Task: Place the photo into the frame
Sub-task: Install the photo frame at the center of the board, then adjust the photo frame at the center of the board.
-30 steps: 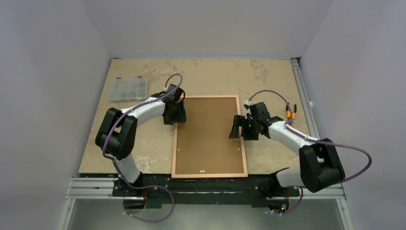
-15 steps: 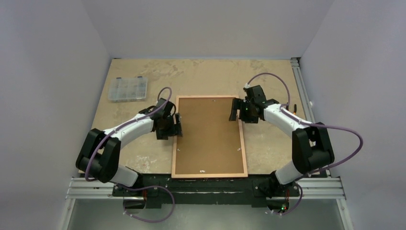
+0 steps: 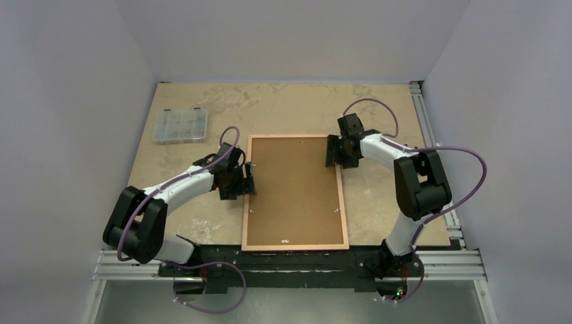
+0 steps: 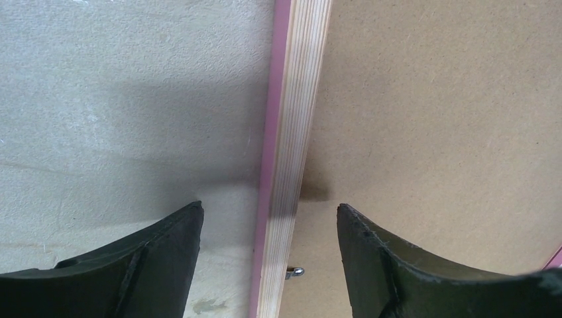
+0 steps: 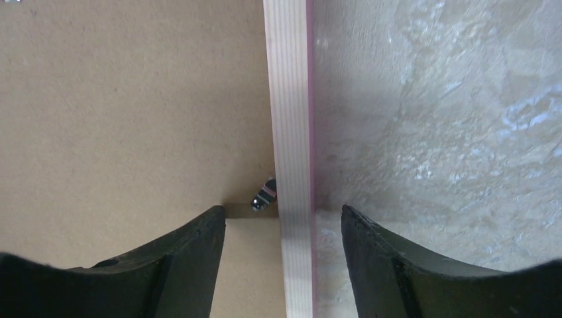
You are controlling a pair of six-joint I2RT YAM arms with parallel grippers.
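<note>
Two pincers are parted, each straddling one long rail of the frame (image 3: 295,247), and neither is holding anything. The frame lies flat in the middle of the table (image 3: 283,108), its short near rail close to the arm bases. It is back-up, because the brown backing board (image 3: 293,189) fills the opening and faces the camera.

Your left gripper (image 3: 248,181) sits at the left rail about halfway along it. One finger is over bare table and the other over the board, with clear gaps to the wood on both sides. Your right gripper (image 3: 332,152) is set the same way across the right rail, nearer the far corner.

That placement looks deliberate. A small metal tab (image 5: 264,195) sits at the inner edge of the rail just ahead of the right fingers, and another shows beside the left rail in the left wrist view. I judge you are either working the tabs that lock the board in or checking that it is seated.

No photo is visible in any view. It may be under the board, but you cannot tell from here.

A clear plastic organiser box (image 3: 179,125) stands well apart, at the far left.
</note>
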